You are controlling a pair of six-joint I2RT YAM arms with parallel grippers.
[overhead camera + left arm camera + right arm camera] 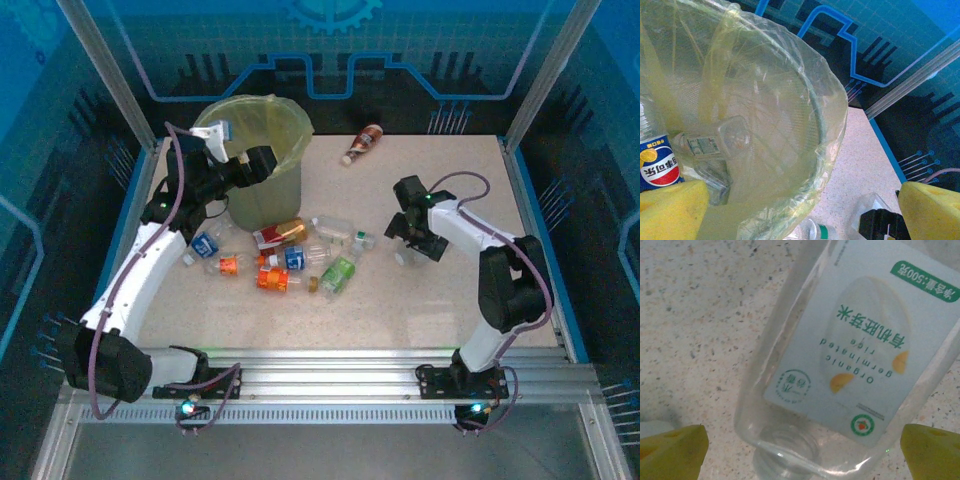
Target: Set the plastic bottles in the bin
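Your left gripper hangs at the rim of the bin, which stands at the far left corner of the bench. Its yellow fingers are spread wide with nothing between them. From the left wrist you look down into the yellow-green liner, where a clear bottle lies on its side. A blue-labelled bottle stands just beside the left finger (whether it is inside the liner or against its outside, you cannot tell from here).

Your right gripper points down over the right half of the bench. Its jaws are apart and straddle a white-labelled bottle with green lettering, which lies flat on the speckled top.

The rest of the plastic bottles lie in a loose scatter at mid-bench, just in front of the bin. Among them are a red-and-gold one, an orange one and a green one, with a blue one nearest the left edge. One brown-labelled bottle lies alone by the far edge, to the right of the bin.
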